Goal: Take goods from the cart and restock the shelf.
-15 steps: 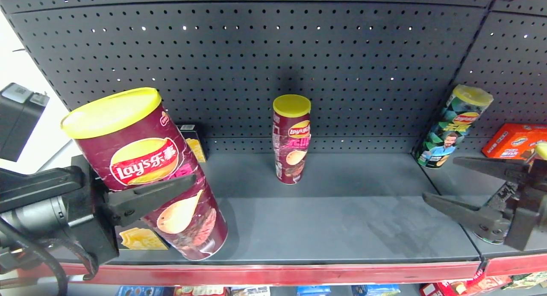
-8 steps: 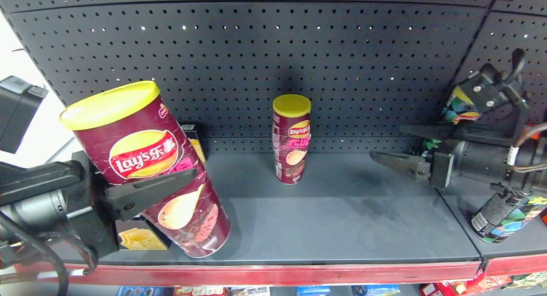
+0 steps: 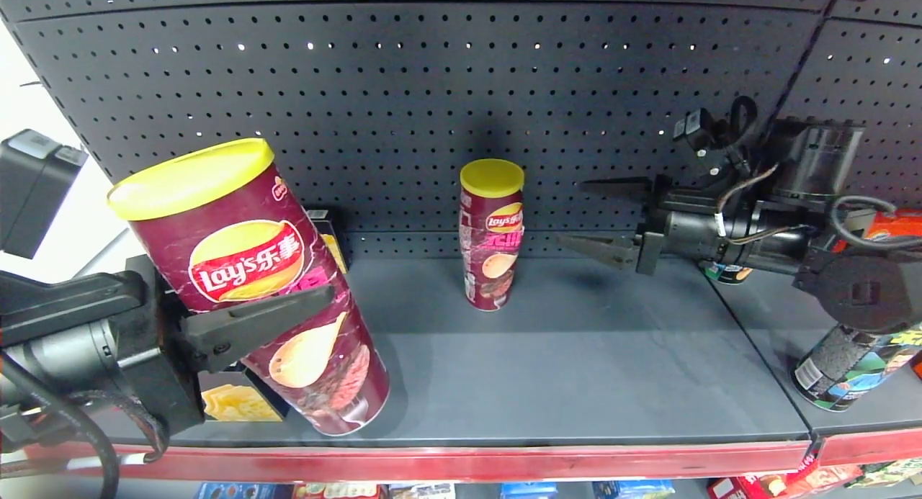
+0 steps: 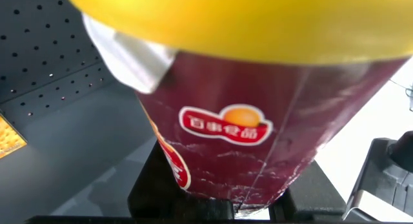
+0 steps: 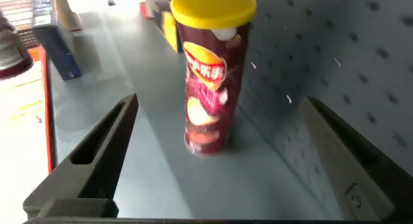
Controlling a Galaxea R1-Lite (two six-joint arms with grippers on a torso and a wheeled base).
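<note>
Head view: the left gripper (image 3: pixel 302 297) sits at the near left of the shelf (image 3: pixel 576 369), its jaws clamped round the middle of a maroon chip can (image 3: pixel 245 268). That can leans with its yellow top tipped to the left and its base down by the shelf's near edge; whether the base touches, I cannot tell. A second can (image 3: pixel 492 232) stands upright at the far middle, close to the pegboard (image 3: pixel 432 88). The right gripper (image 3: pixel 573 214) hangs just to its right, pointing left at it, jaws spread wide and holding nothing. A dark patterned can (image 3: pixel 850 373) shows at the near right, below that arm, and an orange box (image 3: pixel 889 225) at the far right. Left wrist view: the maroon chip can looms close, its yellow lid (image 4: pixel 258 24) nearest the camera, grey shelf behind. Right wrist view: the second can stands upright beyond the tips of the two parted black fingers (image 5: pixel 97 159), framed between them, beside the pegboard.
</note>
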